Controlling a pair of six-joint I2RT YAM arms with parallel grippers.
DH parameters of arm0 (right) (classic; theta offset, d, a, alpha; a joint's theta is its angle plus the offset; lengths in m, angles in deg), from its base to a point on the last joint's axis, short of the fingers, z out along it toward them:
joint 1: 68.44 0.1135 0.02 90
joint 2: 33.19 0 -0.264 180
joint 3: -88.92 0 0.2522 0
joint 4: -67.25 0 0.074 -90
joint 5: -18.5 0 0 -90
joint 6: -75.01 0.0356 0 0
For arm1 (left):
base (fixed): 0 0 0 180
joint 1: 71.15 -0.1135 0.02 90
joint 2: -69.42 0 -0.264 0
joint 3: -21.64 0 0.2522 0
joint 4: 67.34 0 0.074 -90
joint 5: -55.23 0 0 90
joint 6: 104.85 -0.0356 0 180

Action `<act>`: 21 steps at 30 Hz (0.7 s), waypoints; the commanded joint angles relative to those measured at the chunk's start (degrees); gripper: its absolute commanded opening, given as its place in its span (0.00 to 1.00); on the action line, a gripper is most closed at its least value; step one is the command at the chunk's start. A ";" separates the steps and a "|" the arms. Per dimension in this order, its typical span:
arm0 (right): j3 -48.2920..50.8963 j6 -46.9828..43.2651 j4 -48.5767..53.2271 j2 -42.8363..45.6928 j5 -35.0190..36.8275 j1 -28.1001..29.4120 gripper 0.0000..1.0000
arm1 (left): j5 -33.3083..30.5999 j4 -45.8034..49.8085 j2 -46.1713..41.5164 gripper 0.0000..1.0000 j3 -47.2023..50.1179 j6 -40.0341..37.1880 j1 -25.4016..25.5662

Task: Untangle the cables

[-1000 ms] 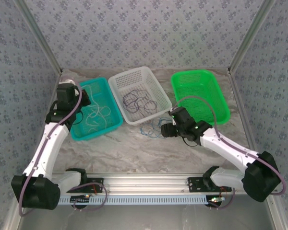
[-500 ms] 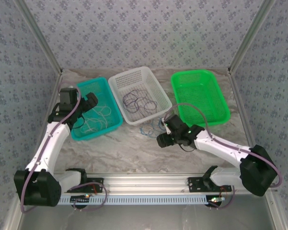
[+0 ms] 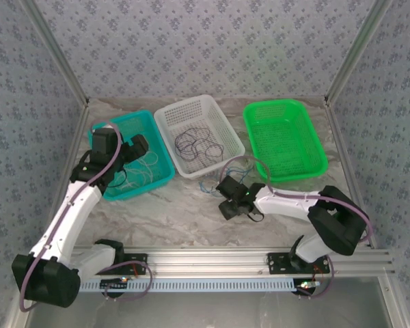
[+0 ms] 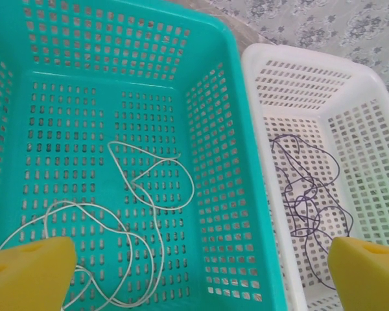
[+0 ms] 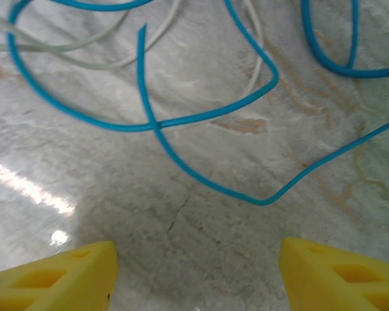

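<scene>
Pale whitish cables (image 3: 140, 167) lie looped on the floor of the teal basket (image 3: 162, 147). In the left wrist view the same pale cable (image 4: 149, 194) lies below my open left gripper (image 4: 198, 278), which holds nothing. My left gripper (image 3: 138, 147) hovers over that basket. Dark purple cables (image 3: 198, 145) sit tangled in the white basket (image 3: 191, 102); the purple cable (image 4: 308, 188) is off to the right. Blue cables (image 3: 215, 183) lie on the table in front of the white basket. My right gripper (image 3: 225, 195) is low beside them, open. Blue loops (image 5: 201, 116) and whitish strands (image 5: 104, 61) lie just ahead of its jaws (image 5: 194, 278).
An empty green basket (image 3: 283, 133) stands at the back right. The three baskets sit side by side, teal wall (image 4: 214, 129) against white basket wall (image 4: 298, 58). Bare marble table (image 3: 171, 212) stretches in front of them. Patterned walls enclose the sides.
My left gripper has opened and shifted right over the teal basket. My right arm has swung left and lowered to the table by the blue cables.
</scene>
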 commanded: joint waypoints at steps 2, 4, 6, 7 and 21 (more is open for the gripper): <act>-2.95 2.53 0.27 -2.11 11.91 4.16 0.69 | 1.71 -1.00 -1.52 1.00 -0.50 -0.65 0.78; -3.35 3.45 1.29 -2.83 15.67 6.28 0.69 | 2.09 -1.31 -1.81 0.99 -0.21 -0.57 1.08; -3.65 4.63 2.19 -3.27 18.22 7.64 0.69 | 2.27 -1.83 -1.96 1.00 -0.03 -0.59 1.43; -3.56 5.08 2.32 -3.37 19.07 7.99 0.69 | 2.33 -2.09 -1.96 0.99 -0.01 -0.58 1.59; -5.13 1.73 -3.81 -10.07 19.90 4.82 0.61 | 3.63 -4.72 0.00 0.99 0.55 -0.13 3.59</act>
